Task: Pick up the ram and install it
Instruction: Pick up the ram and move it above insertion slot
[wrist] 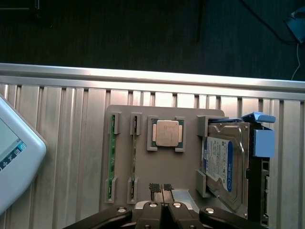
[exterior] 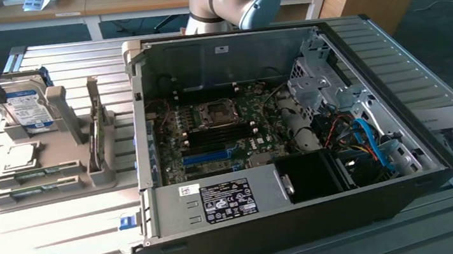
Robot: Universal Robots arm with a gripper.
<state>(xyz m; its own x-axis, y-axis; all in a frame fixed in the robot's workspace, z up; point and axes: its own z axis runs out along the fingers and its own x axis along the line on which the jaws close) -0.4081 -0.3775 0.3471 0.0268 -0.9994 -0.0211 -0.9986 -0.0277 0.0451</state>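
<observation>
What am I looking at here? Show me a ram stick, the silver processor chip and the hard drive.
ram (wrist: pixel 113 155): wrist view, middle of the green stick farther from the chip.
processor chip (wrist: pixel 167 132): wrist view, centre of its silver lid.
hard drive (wrist: pixel 220 160): wrist view, on its blue-and-white label.

The table (wrist: pixel 71 143) under me is ribbed bare aluminium, shiny where light strikes it. The holder (wrist: pixel 162 167) looks like matt grey plastic. The ram (wrist: pixel 112 157) is dull green circuit board, and the processor (wrist: pixel 167 133) has a satin metal lid. The hard drive (wrist: pixel 219 162) carries a glossy label. My pads (wrist: pixel 154 187) are black and rough-chequered. The computer case (exterior: pixel 306 220) is matt black outside and bare grey steel inside.
</observation>
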